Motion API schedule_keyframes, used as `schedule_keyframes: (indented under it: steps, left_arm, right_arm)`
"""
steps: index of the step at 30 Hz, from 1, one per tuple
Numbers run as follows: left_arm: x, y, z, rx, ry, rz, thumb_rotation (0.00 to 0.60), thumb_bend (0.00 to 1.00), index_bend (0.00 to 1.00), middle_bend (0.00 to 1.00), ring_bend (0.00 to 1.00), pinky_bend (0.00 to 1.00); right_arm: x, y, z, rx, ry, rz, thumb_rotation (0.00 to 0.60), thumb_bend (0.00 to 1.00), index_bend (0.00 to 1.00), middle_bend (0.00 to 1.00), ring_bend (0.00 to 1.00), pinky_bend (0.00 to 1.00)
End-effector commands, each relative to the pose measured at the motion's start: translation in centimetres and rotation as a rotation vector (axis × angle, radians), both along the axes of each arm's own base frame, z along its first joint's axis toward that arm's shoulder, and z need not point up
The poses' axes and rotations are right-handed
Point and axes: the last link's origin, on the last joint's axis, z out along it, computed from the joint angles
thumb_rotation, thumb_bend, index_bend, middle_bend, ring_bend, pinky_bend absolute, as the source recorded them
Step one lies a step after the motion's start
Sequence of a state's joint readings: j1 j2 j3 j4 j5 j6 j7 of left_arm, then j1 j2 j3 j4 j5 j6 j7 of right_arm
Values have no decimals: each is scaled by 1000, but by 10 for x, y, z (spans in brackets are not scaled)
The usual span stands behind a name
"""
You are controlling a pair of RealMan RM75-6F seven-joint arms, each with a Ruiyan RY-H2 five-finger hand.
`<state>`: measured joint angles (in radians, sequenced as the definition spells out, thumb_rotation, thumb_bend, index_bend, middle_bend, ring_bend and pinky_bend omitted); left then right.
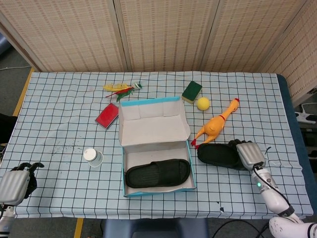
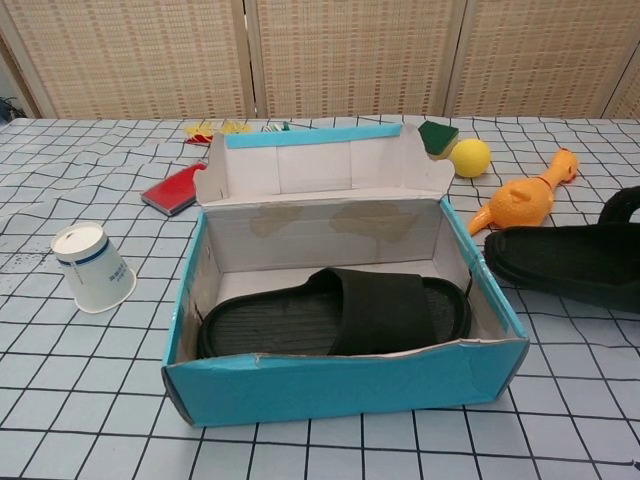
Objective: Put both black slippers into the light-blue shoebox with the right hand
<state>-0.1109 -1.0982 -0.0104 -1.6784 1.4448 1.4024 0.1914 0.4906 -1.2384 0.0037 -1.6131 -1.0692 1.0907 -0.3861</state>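
One black slipper [image 1: 157, 173] already lies inside the light-blue shoebox [image 1: 123, 165], so the second is the step in hand. That second slipper [image 1: 219, 155] sits just off the box's right wall, toward the table's right edge, beside the rubber chicken [image 1: 216, 125]. The right hand [image 1: 250, 154] has its fingers wrapped over the slipper's far end, apparently gripping it. Next call: lift it clear of the wall, carry it left, and lower it alongside its partner. The left hand [image 1: 15, 185] rests curled at the front-left corner, holding nothing.
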Motion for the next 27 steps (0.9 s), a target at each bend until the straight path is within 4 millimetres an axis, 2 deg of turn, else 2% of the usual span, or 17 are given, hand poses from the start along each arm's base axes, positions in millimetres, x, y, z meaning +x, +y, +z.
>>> schedule_keyframes:
  steps: [1,6,10,16,27]
  left_arm:
    - [0,0,0,-1,-1,0,600,412,341,303,298,458]
    - [0,0,0,3,-2,-1,600,412,340,303,298,458]
    - [0,0,0,3,-1,0,600,412,340,302,298,458]
    - [0,0,0,2,-1,-1,600,411,341,302,298,458]
    - [-1,0,3,9,-14,3,600,411,340,302,298,458]
  right_arm:
    - [21,23,21,-208,130,128,600,62,477,494,368,556]
    - [46,41,30,-376,78,243,600,62,485,499,374,577]
    - [68,48,26,-431,-41,401,600,62,504,519,394,597]
    - [98,42,5,-308,-220,571,600,62,522,533,404,608]
    - [164,15,-51,-192,-302,723,600,62,532,539,409,611]
